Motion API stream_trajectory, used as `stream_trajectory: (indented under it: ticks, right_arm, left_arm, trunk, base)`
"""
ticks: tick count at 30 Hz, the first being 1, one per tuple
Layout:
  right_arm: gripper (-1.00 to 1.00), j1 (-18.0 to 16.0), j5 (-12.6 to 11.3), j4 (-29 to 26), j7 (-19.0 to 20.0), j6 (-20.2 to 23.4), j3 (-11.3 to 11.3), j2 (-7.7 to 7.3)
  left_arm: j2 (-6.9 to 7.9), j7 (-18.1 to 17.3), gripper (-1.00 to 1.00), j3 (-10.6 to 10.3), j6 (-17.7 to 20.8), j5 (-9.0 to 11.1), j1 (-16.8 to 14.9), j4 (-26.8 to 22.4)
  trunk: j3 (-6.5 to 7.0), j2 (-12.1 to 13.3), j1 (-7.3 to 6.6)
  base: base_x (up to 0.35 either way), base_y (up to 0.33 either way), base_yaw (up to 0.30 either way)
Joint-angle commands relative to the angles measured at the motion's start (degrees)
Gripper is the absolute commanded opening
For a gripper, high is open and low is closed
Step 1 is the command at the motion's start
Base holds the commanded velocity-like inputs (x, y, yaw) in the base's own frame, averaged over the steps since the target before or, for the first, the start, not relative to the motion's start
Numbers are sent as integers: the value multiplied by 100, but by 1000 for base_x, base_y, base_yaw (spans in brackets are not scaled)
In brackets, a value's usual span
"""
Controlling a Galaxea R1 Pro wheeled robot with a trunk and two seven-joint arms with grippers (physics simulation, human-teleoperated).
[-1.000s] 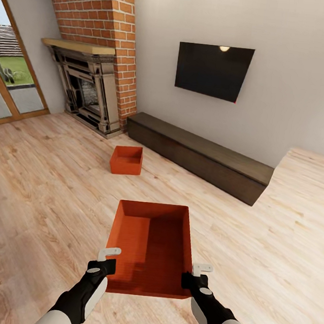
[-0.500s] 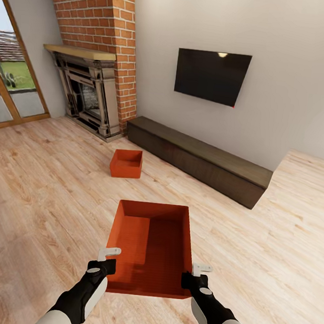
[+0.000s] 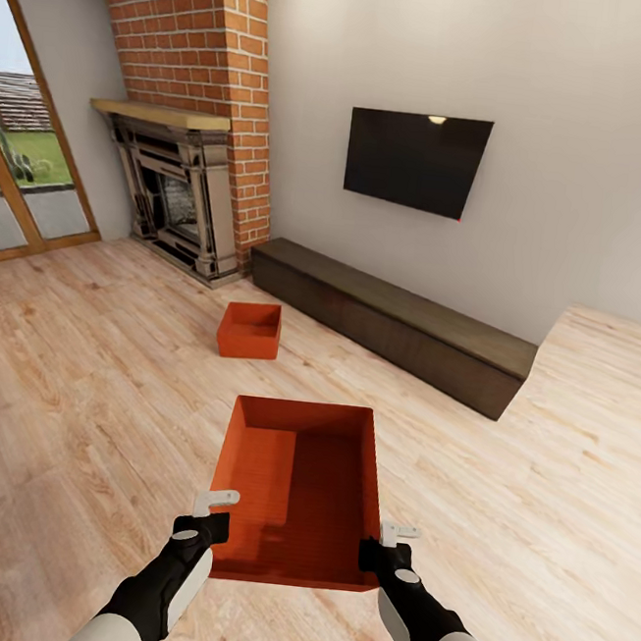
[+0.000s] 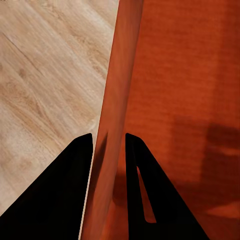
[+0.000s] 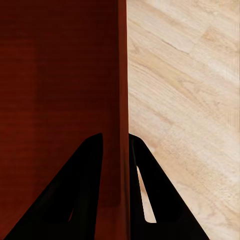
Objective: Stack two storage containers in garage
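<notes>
I hold one orange-red storage container [image 3: 298, 486] level in front of me, above the light wood plank floor of the living room. My left gripper [image 3: 210, 528] is shut on its left wall [image 4: 112, 125], one finger on each side. On the opposite wall [image 5: 121, 100] my right gripper [image 3: 372, 553] is shut the same way. The second storage container [image 3: 249, 330] rests on the planks farther ahead, between me and the dark low bench [image 3: 389, 323].
A red brick chimney [image 3: 205, 62] with an ornate fireplace [image 3: 171, 191] stands at the back left. A black TV [image 3: 416, 161] hangs on the wall above the bench. Glass doors [image 3: 14, 180] are at the far left. Open plank floor [image 3: 77, 384] lies all around.
The whole view has shifted: fireplace, TV, bench and the far container look slightly smaller and farther off, so the camera has moved back. The held container and both grippers keep their place in view.
</notes>
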Motion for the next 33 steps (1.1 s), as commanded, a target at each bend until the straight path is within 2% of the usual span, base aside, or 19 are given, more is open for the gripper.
stream_trajectory:
  ticks: [1, 33]
  right_arm:
    - [-100, -3, -63, 17, -306, -26, -32, -18]
    - [-100, -3, -63, 17, -306, -34, -33, -18]
  left_arm:
    - [4, 58, -100, 23, 34, -13, -5, -113]
    - [4, 78, -100, 27, 34, -10, -5, -113]
  trunk:
    - [-2, -11, 3]
    - [288, -11, 3]
  base:
    - [0, 0, 0]
    - [0, 0, 0]
